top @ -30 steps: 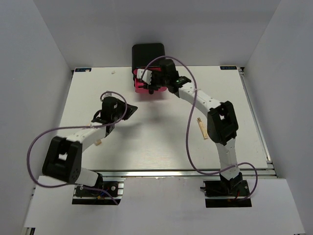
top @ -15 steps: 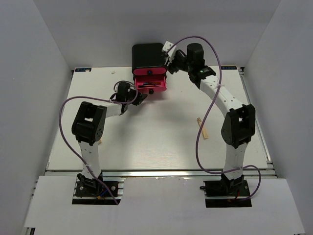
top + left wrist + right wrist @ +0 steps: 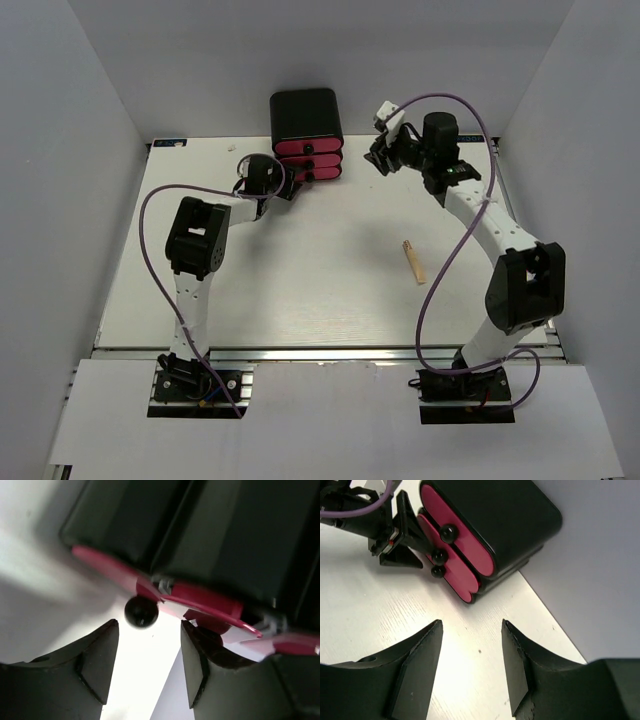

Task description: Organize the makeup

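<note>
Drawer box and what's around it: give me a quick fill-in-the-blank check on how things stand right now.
The black drawer box has ___ pink drawers, all shut.
Each drawer carries a round ___ knob.
The left gripper, at a knob, stands ___.
The beige stick lies on the table, nearer the ___ arm.
Missing: three, black, open, right.

The drawer box (image 3: pixel 306 135) stands at the table's (image 3: pixel 300 290) far edge; what looks like a stick (image 3: pixel 414 262) lies nearer, rightward.
</note>
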Motion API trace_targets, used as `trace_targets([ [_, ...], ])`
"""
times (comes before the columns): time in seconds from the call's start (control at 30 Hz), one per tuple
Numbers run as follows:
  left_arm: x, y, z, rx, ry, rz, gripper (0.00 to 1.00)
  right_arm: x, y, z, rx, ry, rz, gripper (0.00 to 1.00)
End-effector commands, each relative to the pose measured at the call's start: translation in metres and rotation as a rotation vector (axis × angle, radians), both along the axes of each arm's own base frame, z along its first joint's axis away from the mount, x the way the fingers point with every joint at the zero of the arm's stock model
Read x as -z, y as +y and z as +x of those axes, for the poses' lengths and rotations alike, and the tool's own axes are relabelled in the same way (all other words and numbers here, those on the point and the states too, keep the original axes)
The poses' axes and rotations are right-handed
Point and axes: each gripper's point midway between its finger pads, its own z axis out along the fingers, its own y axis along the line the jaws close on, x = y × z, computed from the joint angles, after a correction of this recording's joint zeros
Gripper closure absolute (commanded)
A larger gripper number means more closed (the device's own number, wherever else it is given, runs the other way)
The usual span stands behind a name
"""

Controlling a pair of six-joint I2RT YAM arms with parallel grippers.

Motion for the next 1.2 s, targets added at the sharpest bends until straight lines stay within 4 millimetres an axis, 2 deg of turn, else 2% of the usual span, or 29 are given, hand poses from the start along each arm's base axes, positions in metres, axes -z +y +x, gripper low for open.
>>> trace_targets([
  [0.0,-0.043,-0.006,0.022,-0.022,-0.101,-0.069,0.38,-0.02,-0.014,-0.005,0.022,-0.026,0.055,0.44],
  [0.03,-0.04,-0.005,0.025,-0.029,-0.1,-0.069,0.37,-0.018,-0.02,-0.005,0.033,-0.021,0.055,0.44],
  [0.17,-0.047,-0.004,0.032,-0.046,-0.122,-0.067,0.23,-0.009,-0.03,-0.012,0.044,0.005,0.054,0.44],
  [0.27,-0.047,-0.003,0.033,-0.051,-0.124,-0.076,0.22,-0.003,-0.034,-0.016,0.05,0.019,0.052,0.44],
  [0.37,-0.043,-0.004,0.031,-0.047,-0.113,-0.096,0.32,0.0,-0.037,-0.019,0.054,0.033,0.051,0.44],
  [0.4,-0.042,-0.005,0.029,-0.044,-0.12,-0.102,0.41,0.004,-0.038,-0.02,0.054,0.039,0.05,0.44],
  [0.53,-0.036,-0.003,0.023,-0.048,-0.107,-0.117,0.62,0.006,-0.04,-0.023,0.058,0.046,0.051,0.44],
  [0.7,-0.025,-0.003,0.022,-0.048,-0.066,-0.104,0.57,0.008,-0.044,-0.023,0.066,0.057,0.057,0.44],
  [0.73,-0.027,-0.005,0.024,-0.039,-0.069,-0.101,0.56,0.008,-0.044,-0.023,0.068,0.059,0.059,0.44],
  [0.8,-0.016,-0.007,0.023,-0.026,-0.031,-0.089,0.57,0.008,-0.046,-0.022,0.073,0.059,0.06,0.44],
  [0.83,-0.021,-0.011,0.025,-0.007,-0.035,-0.088,0.59,0.008,-0.045,-0.023,0.072,0.059,0.061,0.44],
  [0.87,-0.014,-0.012,0.022,0.0,-0.004,-0.072,0.67,0.008,-0.047,-0.022,0.075,0.058,0.062,0.44],
  [0.93,-0.008,-0.01,0.019,-0.001,0.006,-0.051,0.69,0.008,-0.048,-0.022,0.077,0.06,0.063,0.44],
  [1.0,-0.009,-0.01,0.016,0.0,0.004,-0.057,0.75,0.009,-0.048,-0.022,0.077,0.063,0.062,0.44],
  [1.07,-0.004,-0.01,0.013,0.002,0.017,-0.056,0.86,0.01,-0.049,-0.022,0.078,0.065,0.063,0.44],
  [1.13,-0.004,-0.012,0.014,0.01,0.008,-0.063,0.84,0.011,-0.049,-0.023,0.076,0.067,0.064,0.44],
  [1.17,-0.004,-0.013,0.014,0.015,0.01,-0.063,0.77,0.011,-0.05,-0.022,0.078,0.068,0.065,0.44],
])
